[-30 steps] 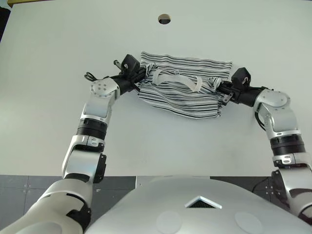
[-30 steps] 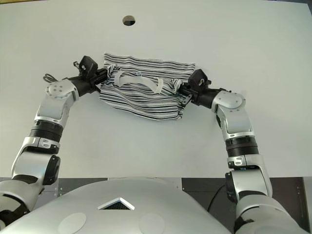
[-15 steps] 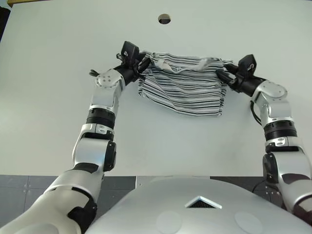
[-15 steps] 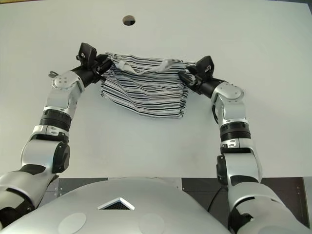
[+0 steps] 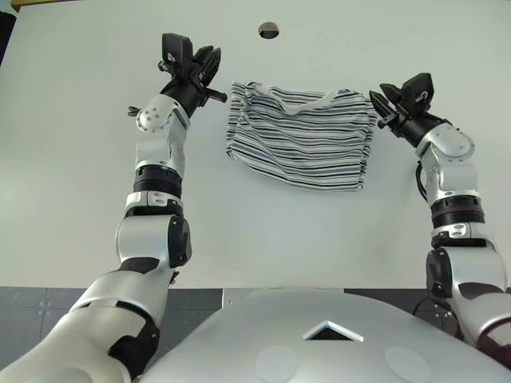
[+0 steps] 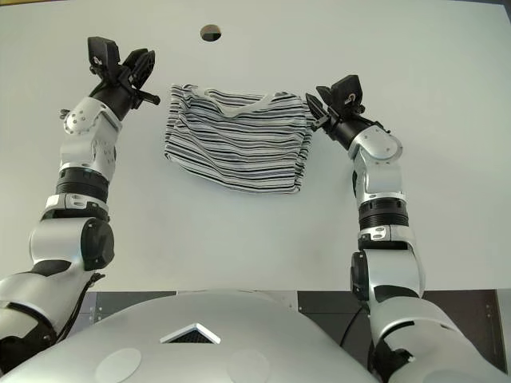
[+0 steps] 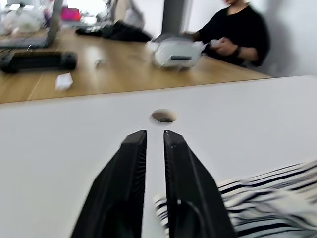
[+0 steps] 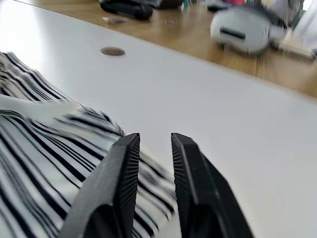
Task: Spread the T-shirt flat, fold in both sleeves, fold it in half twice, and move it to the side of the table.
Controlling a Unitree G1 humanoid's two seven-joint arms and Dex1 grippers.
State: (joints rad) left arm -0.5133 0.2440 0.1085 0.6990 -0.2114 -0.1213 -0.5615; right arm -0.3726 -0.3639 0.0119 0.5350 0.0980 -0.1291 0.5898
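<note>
**Left arm** and **right arm**: segmented silver-grey shells were joined by black ribbed collars. A round cap ringed with small screws sat on the left arm, upper left of the frame. A thin black cable looped beside the right forearm.

**Left end effector** and **right end effector**: both were matte black, each with two tapered fingers finely ribbed on the inner faces.

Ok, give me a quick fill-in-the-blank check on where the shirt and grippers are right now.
The ____-patterned T-shirt lies folded on the white table. It sits ____ the left gripper and the right gripper. Both grippers are nearly closed and hold ____. Beyond the T-shirt, the table has a round ____.
Missing words: striped; between; nothing; hole.
</note>
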